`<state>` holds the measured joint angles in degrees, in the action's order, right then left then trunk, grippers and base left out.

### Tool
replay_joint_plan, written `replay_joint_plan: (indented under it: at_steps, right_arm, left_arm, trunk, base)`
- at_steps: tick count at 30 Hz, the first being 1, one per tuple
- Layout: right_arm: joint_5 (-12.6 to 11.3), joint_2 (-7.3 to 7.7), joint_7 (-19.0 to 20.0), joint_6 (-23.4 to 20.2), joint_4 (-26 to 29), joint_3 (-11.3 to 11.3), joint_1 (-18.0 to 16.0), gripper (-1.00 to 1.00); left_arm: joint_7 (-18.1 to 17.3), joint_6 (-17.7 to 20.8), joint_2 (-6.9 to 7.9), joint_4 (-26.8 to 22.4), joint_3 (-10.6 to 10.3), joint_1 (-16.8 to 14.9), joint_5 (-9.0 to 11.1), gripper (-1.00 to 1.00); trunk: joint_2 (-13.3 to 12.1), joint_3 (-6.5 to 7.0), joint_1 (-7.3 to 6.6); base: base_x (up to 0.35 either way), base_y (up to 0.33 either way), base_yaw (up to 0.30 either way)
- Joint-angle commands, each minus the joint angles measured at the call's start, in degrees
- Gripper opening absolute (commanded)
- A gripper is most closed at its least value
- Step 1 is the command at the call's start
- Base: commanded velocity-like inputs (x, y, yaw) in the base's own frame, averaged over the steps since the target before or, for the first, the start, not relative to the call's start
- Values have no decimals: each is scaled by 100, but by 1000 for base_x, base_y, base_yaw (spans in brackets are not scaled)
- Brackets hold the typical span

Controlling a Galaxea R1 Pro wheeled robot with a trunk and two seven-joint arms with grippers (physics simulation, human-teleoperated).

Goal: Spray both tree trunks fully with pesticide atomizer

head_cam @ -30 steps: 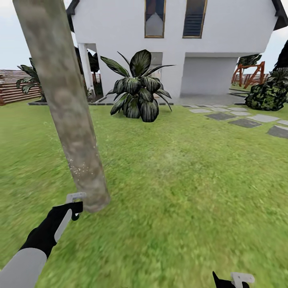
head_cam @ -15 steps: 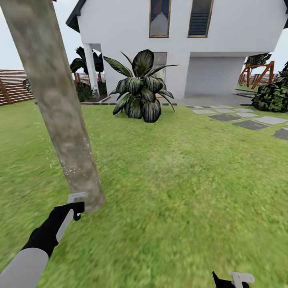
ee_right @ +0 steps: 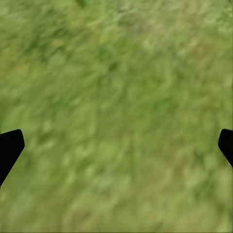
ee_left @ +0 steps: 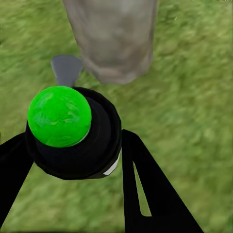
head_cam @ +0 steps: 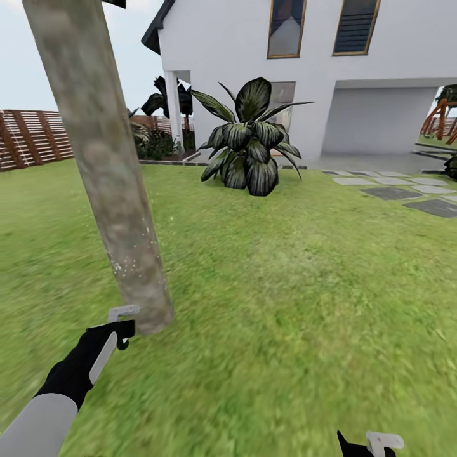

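A thick, mottled grey-brown tree trunk (head_cam: 105, 165) leans up from the lawn at the left, with a scatter of white pesticide specks (head_cam: 131, 259) low on its bark. My left gripper (head_cam: 118, 330) hovers just in front of the trunk's base, shut on the pesticide atomizer (head_cam: 122, 317). In the left wrist view the atomizer (ee_left: 73, 133) is a dark round body with a bright green ball on top, clamped between the black fingers (ee_left: 145, 179) of the left gripper (ee_left: 75, 141) and facing the trunk base (ee_left: 114, 41). My right gripper (head_cam: 374, 444) hangs low over grass, and its wrist view shows this right gripper (ee_right: 116, 145) open with nothing in it.
A white house (head_cam: 330, 70) stands ahead with a broad-leaved dark plant (head_cam: 251, 152) in front. Grey stepping stones (head_cam: 406, 190) lie at the right, and a brown slat fence (head_cam: 32, 136) runs along the left. Green lawn (head_cam: 285, 285) spreads to the right of the trunk.
The whole picture has slid right, so the camera has turned left; more fence shows. Both arms sit at the same places in the picture, the left still holding the atomizer.
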<state>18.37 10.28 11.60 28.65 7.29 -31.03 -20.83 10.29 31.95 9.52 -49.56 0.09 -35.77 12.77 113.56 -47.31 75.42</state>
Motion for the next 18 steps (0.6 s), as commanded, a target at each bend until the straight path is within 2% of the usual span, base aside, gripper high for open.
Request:
replay_joint_plan:
  at_steps: [1, 5, 9, 12, 18]
  right_arm:
    - [0, 0, 0, -3, 0, 0, 0, 100]
    - [0, 0, 0, -1, 0, 0, 0, 100]
    - [0, 0, 0, 0, 0, 0, 0, 100]
    - [0, 0, 0, -2, 0, 0, 0, 100]
    - [1, 0, 0, -5, 0, 0, 0, 100]
  left_arm:
    - [0, -1, -2, 2, 0, 0, -3, -100]
    - [-11, -30, -22, 141, 0, 1, 29, -100]
    - [-45, -462, -46, 243, 6, -4, 70, -100]
    - [-22, -510, -182, 240, 1, -58, 71, -100]
    - [-29, -478, -347, 100, -6, -191, 58, -100]
  trunk:
    - [0, 0, 0]
    - [0, 0, 0]
    - [0, 0, 0]
    - [0, 0, 0]
    - [0, 0, 0]
  base:
    - [119, -174, 277]
    - [49, -53, 253]
    - [2, -2, 36]
    - [0, 0, 3]
    - [0, 0, 0]
